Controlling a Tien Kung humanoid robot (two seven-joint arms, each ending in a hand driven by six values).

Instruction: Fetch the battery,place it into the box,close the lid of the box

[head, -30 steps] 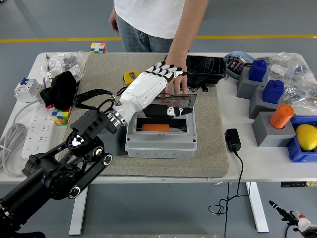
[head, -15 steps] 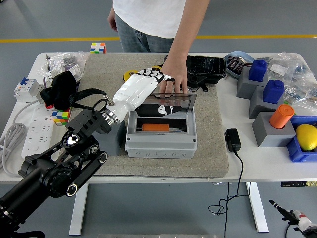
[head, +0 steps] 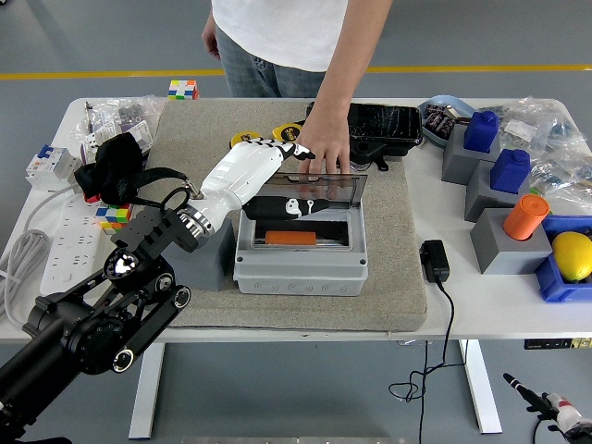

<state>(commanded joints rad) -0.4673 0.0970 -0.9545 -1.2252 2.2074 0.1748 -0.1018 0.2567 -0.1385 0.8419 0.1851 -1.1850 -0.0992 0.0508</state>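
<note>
The battery [head: 290,238], orange, lies already inside the grey box [head: 298,259] at the middle of the frame, so I judge that the step in hand is the closing of the lid [head: 313,194], which stands half raised over the opening. The left hand [head: 268,153] is at the lid's left end with fingers stretched, almost flat, holding nothing; whether it touches the lid I cannot tell. A person's hand [head: 323,148] reaches down behind the raised lid, so the next move calls for a push forward and down on it.

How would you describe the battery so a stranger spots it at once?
Find the beige mat covering the table's middle, then the grey box on it with its clear lid raised. The battery is the orange bar lying flat inside, the box's only bright thing.
</note>
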